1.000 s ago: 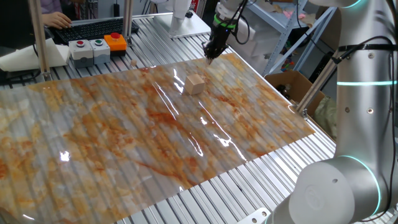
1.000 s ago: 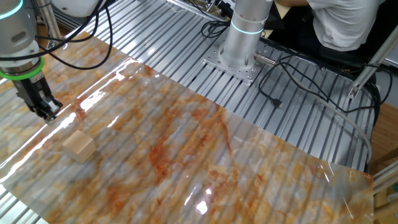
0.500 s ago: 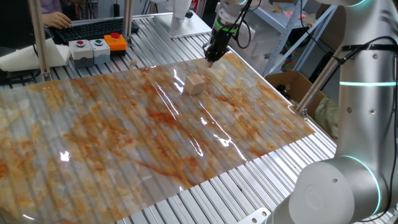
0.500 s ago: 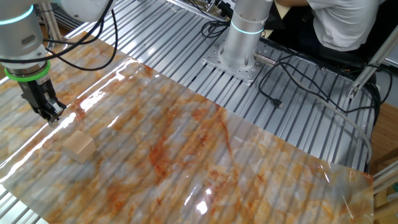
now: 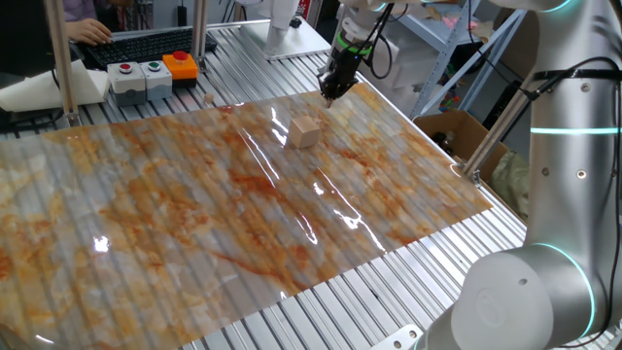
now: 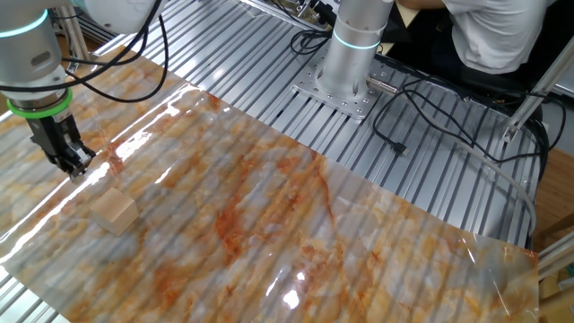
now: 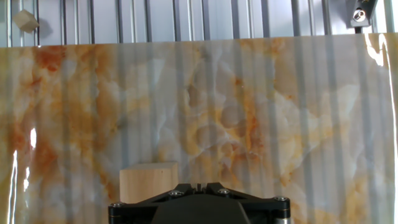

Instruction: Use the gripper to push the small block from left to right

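From my remote station, the hand view shows nearest the black body of the claw (image 7: 198, 202) along the bottom edge; its fingertips are out of that view. Just beyond and slightly left of centre sits the small block (image 7: 148, 182), a pale tan cube with plain faces, resting flat on the marbled orange-and-grey sheet (image 7: 249, 124) that covers the surface. Farther on, past the sheet's far edge, the bare ribbed metal of the surface (image 7: 205, 18) appears, with a second small tan piece (image 7: 26, 20) lying on it at upper left.

In one fixed view, the small block (image 5: 305, 131) lies on the sheet near its far right corner, and the claw (image 5: 328, 95) hangs just behind it, close to the sheet's far edge, apart from the block. In the other fixed view, the claw (image 6: 75, 168) is low over the sheet beside the small block (image 6: 114, 212), with a clear gap between them; a green ring (image 6: 38, 106) sits above the fingers. The fingers appear drawn together with nothing between them. Farthest back, a grey button box (image 5: 141, 77) and a keyboard (image 5: 146, 44) stand beyond the sheet
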You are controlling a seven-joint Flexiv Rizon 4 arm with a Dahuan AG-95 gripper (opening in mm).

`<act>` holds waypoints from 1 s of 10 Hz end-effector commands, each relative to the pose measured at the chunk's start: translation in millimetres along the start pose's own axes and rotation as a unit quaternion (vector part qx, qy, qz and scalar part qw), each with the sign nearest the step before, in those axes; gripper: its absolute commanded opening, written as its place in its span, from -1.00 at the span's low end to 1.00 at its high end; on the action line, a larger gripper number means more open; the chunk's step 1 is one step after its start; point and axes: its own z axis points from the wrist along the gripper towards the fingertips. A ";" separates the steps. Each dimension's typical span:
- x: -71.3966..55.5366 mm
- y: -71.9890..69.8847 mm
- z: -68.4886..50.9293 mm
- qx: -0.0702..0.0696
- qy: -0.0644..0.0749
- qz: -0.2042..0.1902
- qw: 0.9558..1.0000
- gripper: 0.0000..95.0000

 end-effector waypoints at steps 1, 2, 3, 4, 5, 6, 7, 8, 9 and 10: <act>-0.7 -0.8 0.9 0.000 -0.001 -0.001 1.000 -1.00; 0.1 -0.7 1.5 0.000 -0.001 -0.001 1.000 -1.00; 0.3 -0.9 1.8 0.000 -0.001 -0.001 1.000 -1.00; 0.4 -1.1 1.9 0.000 -0.002 -0.002 1.000 -1.00; 0.4 -1.1 1.9 0.000 -0.001 -0.003 1.000 -1.00; 0.4 -1.1 1.9 0.000 -0.001 -0.004 1.000 -1.00; 0.4 -1.1 1.9 0.001 -0.002 -0.005 1.000 -1.00; 0.4 -1.1 1.9 0.007 -0.002 -0.006 1.000 -1.00; 0.4 -1.1 1.9 0.010 0.003 -0.003 1.000 -1.00; 0.4 -1.1 1.9 0.008 0.002 0.001 1.000 -1.00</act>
